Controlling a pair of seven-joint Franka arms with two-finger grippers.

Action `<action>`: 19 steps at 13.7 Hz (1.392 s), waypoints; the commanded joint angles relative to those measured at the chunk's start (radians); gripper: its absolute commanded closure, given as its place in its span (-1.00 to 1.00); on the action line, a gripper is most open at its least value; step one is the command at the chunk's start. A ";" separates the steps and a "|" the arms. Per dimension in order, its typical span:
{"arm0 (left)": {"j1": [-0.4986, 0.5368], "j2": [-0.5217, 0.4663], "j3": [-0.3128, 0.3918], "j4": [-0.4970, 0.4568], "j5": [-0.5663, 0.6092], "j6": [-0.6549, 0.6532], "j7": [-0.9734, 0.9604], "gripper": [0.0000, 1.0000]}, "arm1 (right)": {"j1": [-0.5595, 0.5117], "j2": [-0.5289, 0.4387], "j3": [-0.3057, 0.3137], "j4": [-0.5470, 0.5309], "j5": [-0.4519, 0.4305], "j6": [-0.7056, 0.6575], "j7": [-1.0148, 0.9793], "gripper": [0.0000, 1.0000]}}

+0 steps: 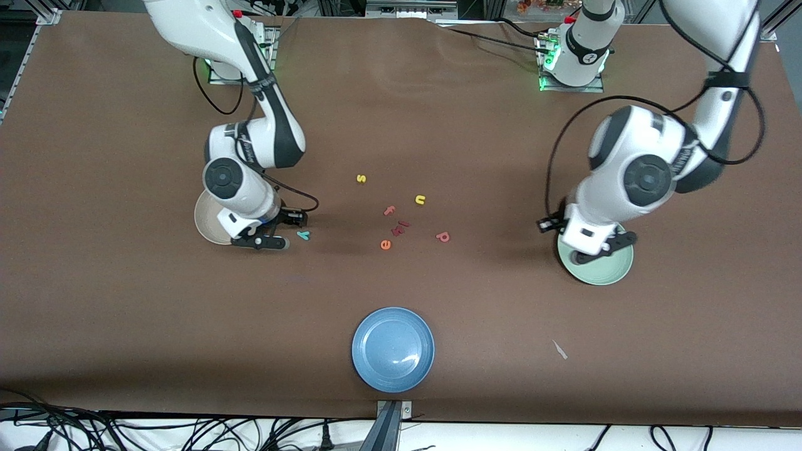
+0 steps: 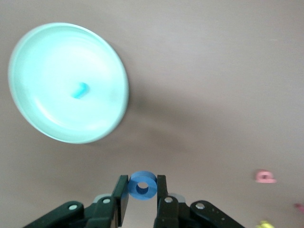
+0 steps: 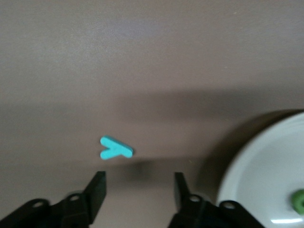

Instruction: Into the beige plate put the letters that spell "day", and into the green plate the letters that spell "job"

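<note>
While left gripper (image 2: 142, 190) pinches blue "o" (image 2: 143, 185), right gripper (image 3: 139, 183) gapes beside teal "y" (image 3: 115, 148), seemingly untouched

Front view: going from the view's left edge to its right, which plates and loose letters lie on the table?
Cream-beige round plate → teal "y" → yellow "s" → orange "e" → red "f" → blue round plate → pink "k" → yellow "u" → pinkish-red "b" → pale mint-green round plate.

A brown table (image 1: 125, 313) fills nearly the whole front view, its surface matte and evenly lit. Metal frame rails (image 1: 407, 7) run along its top edge. Along the bottom edge, black cables (image 1: 188, 432) tangle on a white floor strip (image 1: 564, 438).
</note>
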 commanded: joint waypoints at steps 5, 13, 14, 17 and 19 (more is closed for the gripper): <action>0.199 -0.008 -0.010 -0.044 0.012 -0.030 0.323 0.85 | 0.001 0.054 0.032 0.029 0.086 0.078 0.027 -0.14; 0.319 0.106 -0.004 -0.041 0.081 0.006 0.520 0.85 | 0.003 0.086 0.033 0.027 0.089 0.129 0.025 -0.04; 0.328 0.133 -0.004 -0.041 0.096 0.029 0.522 0.85 | 0.003 0.092 0.033 0.027 0.089 0.130 0.025 0.01; 0.331 0.204 -0.004 -0.040 0.096 0.161 0.510 0.84 | 0.004 0.092 0.033 0.029 0.089 0.132 0.016 0.61; 0.331 0.227 -0.004 -0.037 0.095 0.200 0.519 0.76 | 0.003 0.077 0.030 0.029 0.088 0.123 0.002 0.62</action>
